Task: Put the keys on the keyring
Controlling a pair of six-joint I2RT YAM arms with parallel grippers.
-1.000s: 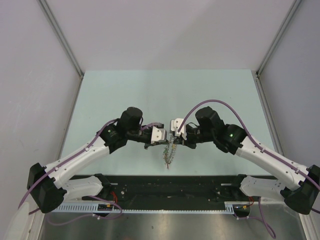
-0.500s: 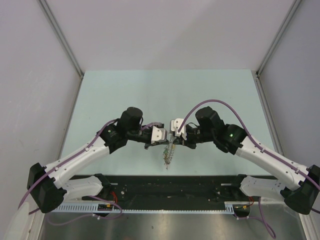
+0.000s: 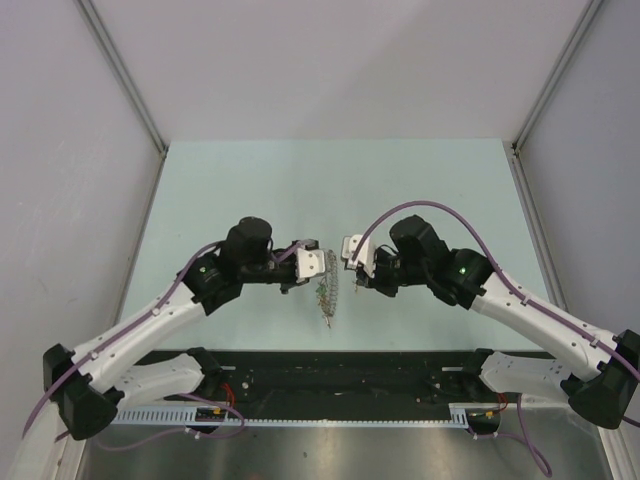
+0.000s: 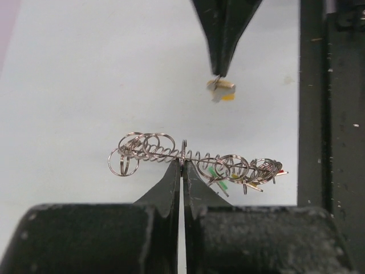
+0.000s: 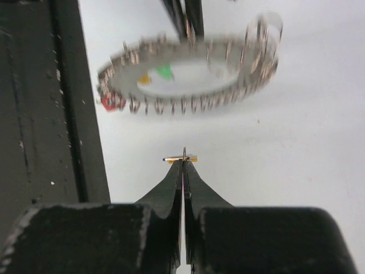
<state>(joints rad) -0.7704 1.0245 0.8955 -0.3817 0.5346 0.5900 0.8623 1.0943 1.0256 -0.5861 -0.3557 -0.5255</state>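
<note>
The left claw (image 4: 182, 164), clamped on the keyring (image 4: 149, 149), has drawn away from the right claw (image 5: 183, 162), itself pinching one small key (image 5: 181, 158) (yellowish tag). Keyring and key now hang apart, so threading seems not yet done.

Top external: we look down from above and behind, far off.
Wrist views: we sit close, facing each other, sharing the keyring (image 4: 199, 160).
</note>
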